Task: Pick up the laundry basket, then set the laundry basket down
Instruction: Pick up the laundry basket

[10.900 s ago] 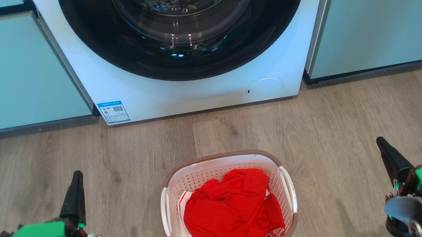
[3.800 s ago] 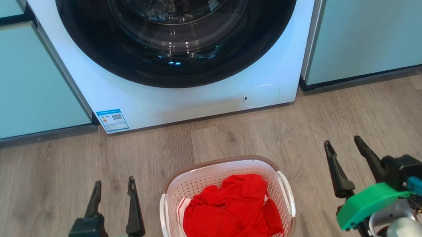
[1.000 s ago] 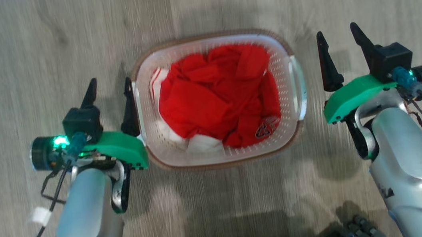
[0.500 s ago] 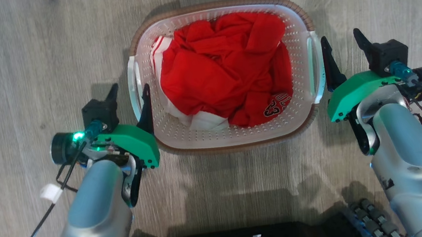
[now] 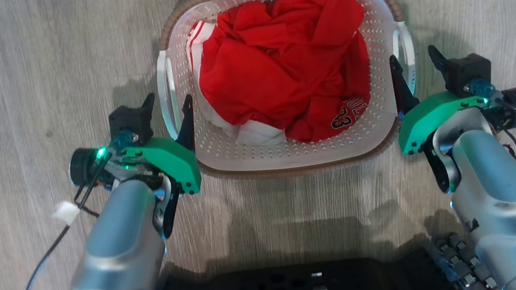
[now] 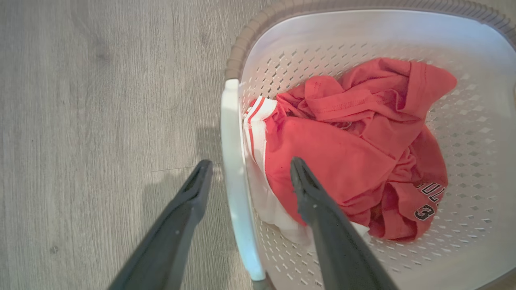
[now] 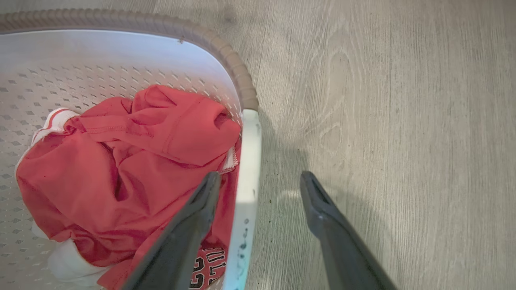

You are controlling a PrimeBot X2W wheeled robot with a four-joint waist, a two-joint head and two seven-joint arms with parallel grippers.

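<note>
Fingers (image 6: 322, 217) spread apart on left gripper (image 5: 169, 97) and right gripper (image 5: 411, 52), clamped on nothing. Wooden floor (image 5: 8, 72) underneath; laundry basket (image 5: 298, 149) resting on it between both grippers. Red clothing (image 5: 277, 59) heaped inside. White left handle (image 6: 236, 181) and right handle (image 7: 246, 169) each between a pair of fingers, one inside the basket, one outside.

The small white perforated plastic laundry basket (image 5: 259, 152) looks smooth and faintly glossy, its brown rim ribbed and matt. Inside it lies crumpled red cloth (image 5: 277, 59) with white trim, soft and matt. The grey wood-grain plank floor (image 5: 32, 69) is matt. The left gripper (image 5: 169, 97) and right gripper (image 5: 411, 53) have matt dark fingers and smooth green plastic housings.
</note>
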